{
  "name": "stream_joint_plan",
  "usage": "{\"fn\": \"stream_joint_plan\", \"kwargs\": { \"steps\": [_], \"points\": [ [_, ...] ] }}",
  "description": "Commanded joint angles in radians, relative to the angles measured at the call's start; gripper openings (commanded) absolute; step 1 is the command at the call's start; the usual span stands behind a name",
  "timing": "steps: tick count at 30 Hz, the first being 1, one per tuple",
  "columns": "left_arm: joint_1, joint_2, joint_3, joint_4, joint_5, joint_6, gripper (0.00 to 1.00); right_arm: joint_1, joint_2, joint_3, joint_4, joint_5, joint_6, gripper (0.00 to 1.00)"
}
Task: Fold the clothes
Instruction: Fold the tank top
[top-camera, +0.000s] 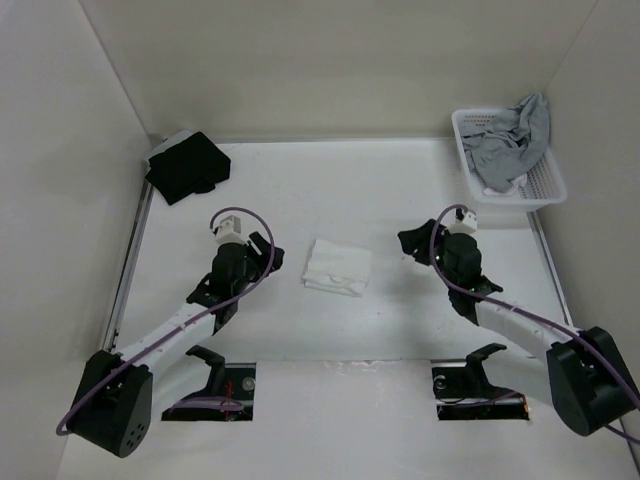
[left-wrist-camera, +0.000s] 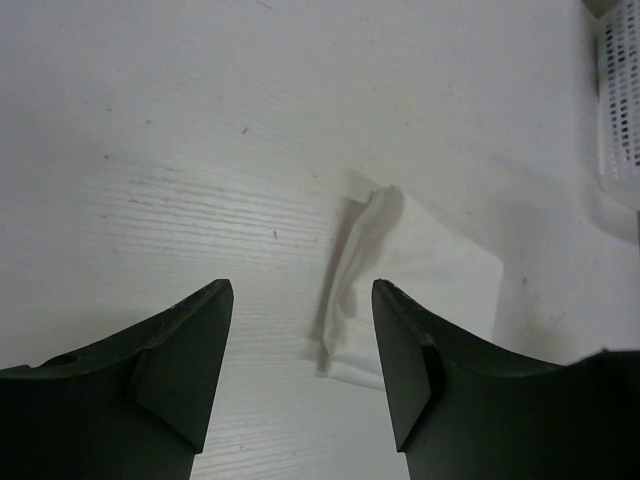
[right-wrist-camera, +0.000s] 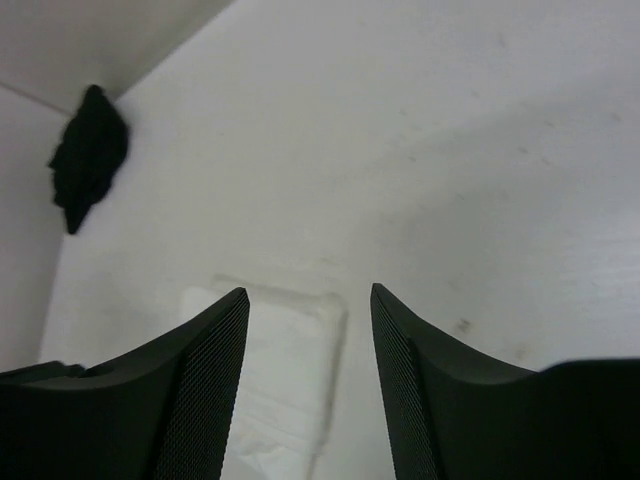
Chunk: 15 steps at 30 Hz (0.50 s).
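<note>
The clothes, a white top folded into a small, roughly square packet, lie flat on the white table between the two arms. My left gripper hovers just left of the packet, apart from it, jaws open and empty. In the left wrist view the left gripper points at the clothes, whose near edge is ruffled up. My right gripper hangs to the right of the packet, also open and empty. The right wrist view shows the clothes below and beyond the spread right gripper.
A white plastic basket at the back right holds a grey garment; its edge shows as the basket in the left wrist view. A black garment lies in the back left corner, the same black garment showing in the right wrist view. White walls enclose the table.
</note>
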Motion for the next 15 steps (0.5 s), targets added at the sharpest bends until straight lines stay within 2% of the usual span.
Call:
{"fn": "stream_joint_plan", "kwargs": {
  "steps": [1, 12, 15],
  "points": [
    [0.026, -0.008, -0.008, -0.051, -0.001, 0.033, 0.57, -0.028, 0.009, -0.054, 0.082, 0.110, -0.002, 0.58],
    [-0.018, 0.142, 0.051, -0.019, -0.002, 0.062, 0.53, -0.069, -0.051, -0.082, 0.084, 0.074, 0.027, 0.60],
    [-0.035, 0.168, 0.059, 0.000, -0.008, 0.068, 0.55, -0.071, -0.054, -0.085, 0.084, 0.071, 0.027, 0.61]
  ]
}}
